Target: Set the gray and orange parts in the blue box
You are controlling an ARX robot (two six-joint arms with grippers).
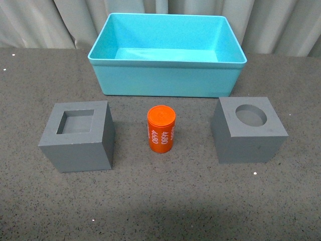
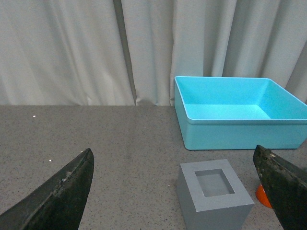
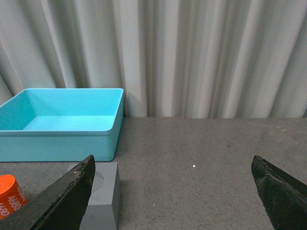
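Square-recess cube [image 1: 76, 136] nr orange cyl. [image 1: 161, 129]

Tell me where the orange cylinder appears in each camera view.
Front view: the orange cylinder stands at the centre, between the square-recess cube and the round-recess cube.
Left wrist view: only a sliver of the cylinder shows, beside the square-recess cube.
Right wrist view: the cylinder is cut off at the picture edge, beside the round-recess cube.
Shared landmark: the blue box behind it.
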